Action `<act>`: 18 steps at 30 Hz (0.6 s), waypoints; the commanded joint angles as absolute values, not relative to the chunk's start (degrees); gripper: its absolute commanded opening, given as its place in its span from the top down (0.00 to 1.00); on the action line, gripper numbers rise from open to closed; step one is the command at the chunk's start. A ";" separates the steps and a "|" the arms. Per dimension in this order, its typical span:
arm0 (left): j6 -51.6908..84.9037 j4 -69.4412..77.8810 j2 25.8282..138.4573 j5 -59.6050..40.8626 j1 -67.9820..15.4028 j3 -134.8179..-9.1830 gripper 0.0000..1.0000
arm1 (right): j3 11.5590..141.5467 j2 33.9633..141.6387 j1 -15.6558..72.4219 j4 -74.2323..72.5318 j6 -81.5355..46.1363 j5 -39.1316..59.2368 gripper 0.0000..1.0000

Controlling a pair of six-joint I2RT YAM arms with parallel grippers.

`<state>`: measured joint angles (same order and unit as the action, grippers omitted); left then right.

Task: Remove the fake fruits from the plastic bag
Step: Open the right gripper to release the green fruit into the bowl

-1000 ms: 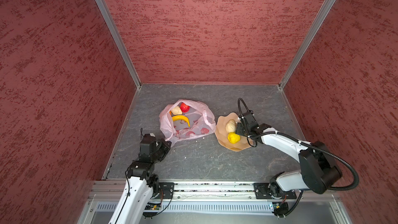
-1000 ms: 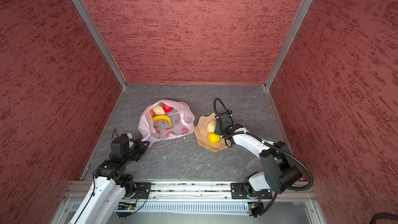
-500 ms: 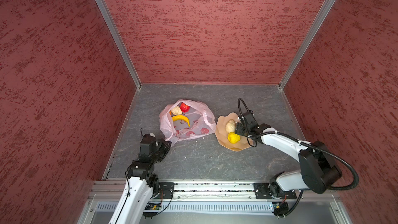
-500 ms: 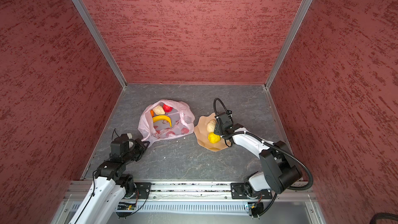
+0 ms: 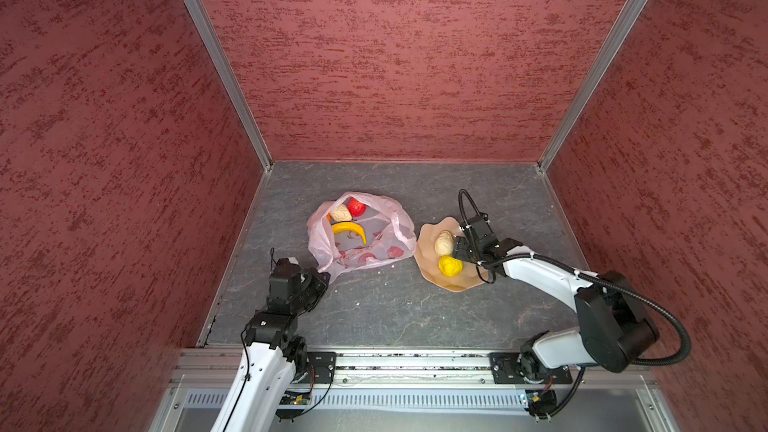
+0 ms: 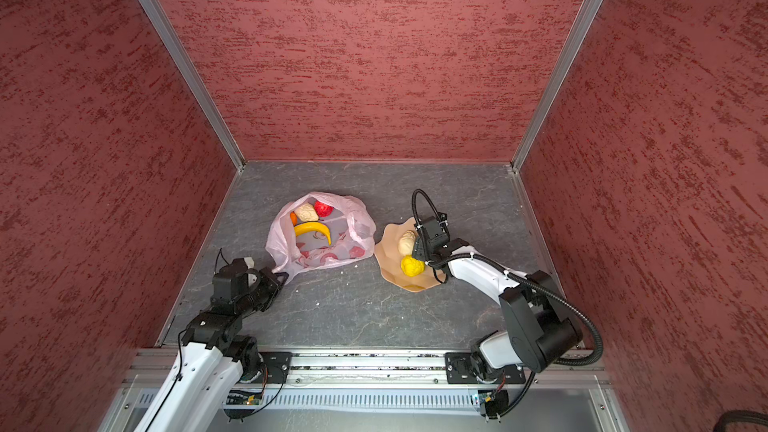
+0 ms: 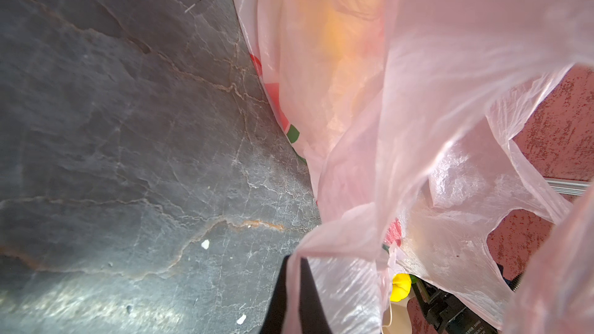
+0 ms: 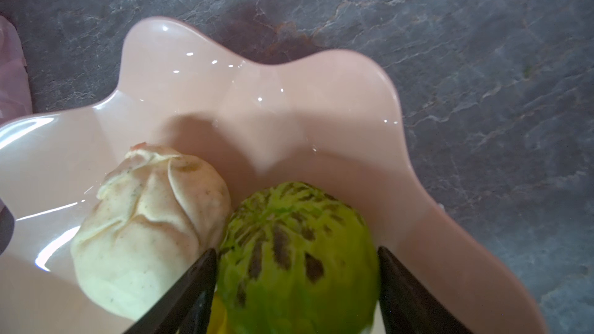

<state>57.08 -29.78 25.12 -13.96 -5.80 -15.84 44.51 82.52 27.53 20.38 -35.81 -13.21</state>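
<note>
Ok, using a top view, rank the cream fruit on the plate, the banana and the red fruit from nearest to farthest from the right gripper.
1. Cream fruit, on the plate, right beside the right gripper.
2. Banana, mid-bag, left of the plate.
3. Red fruit, at the far end of the plastic bag, a little beyond the banana.

Pale-pink bag (image 5: 400, 229), red-marked; green, dark-streaked fruit (image 8: 299, 252); tan, perhaps pinkish plate (image 8: 289, 114).
</note>
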 commanded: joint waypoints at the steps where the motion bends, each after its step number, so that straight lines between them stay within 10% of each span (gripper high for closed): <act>1: 56.88 -30.10 24.79 -13.35 -6.16 -16.46 1.00 | 45.93 82.62 27.22 20.01 -36.08 -14.14 0.21; 18: 55.71 -34.48 21.70 -9.12 -6.15 -19.77 1.00 | 63.28 79.58 29.11 31.93 -29.05 -21.06 0.18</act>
<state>56.55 -33.58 22.00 -10.87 -5.80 -18.33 58.85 80.36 28.16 29.43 -31.97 -17.65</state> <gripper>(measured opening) 0.049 0.820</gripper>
